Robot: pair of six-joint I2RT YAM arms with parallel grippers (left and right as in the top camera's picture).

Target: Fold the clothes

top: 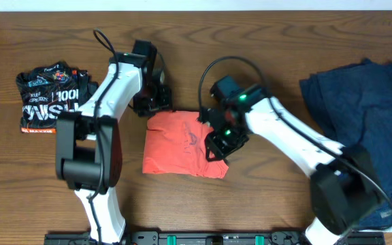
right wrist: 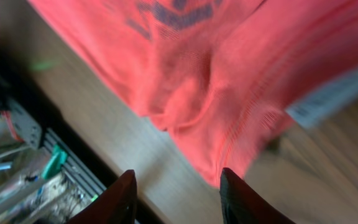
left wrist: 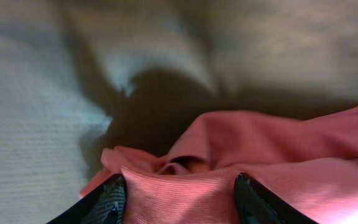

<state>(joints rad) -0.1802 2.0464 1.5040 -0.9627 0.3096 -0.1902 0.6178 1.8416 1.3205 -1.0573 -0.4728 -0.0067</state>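
Observation:
A coral-orange shirt (top: 179,146) lies folded into a rough rectangle at the middle of the table. My left gripper (top: 152,103) is at its far left corner. In the left wrist view its fingers (left wrist: 179,180) are open, with a ridge of the orange cloth (left wrist: 260,143) between them. My right gripper (top: 216,144) is over the shirt's right edge. In the right wrist view its fingers (right wrist: 176,174) are open and empty, and the shirt's edge (right wrist: 229,74) hangs just beyond the right finger, above the wood.
A folded black shirt with white print (top: 46,99) lies at the left. A pile of dark blue denim clothes (top: 363,109) covers the right side. The rig's rail (top: 203,238) runs along the table's front edge.

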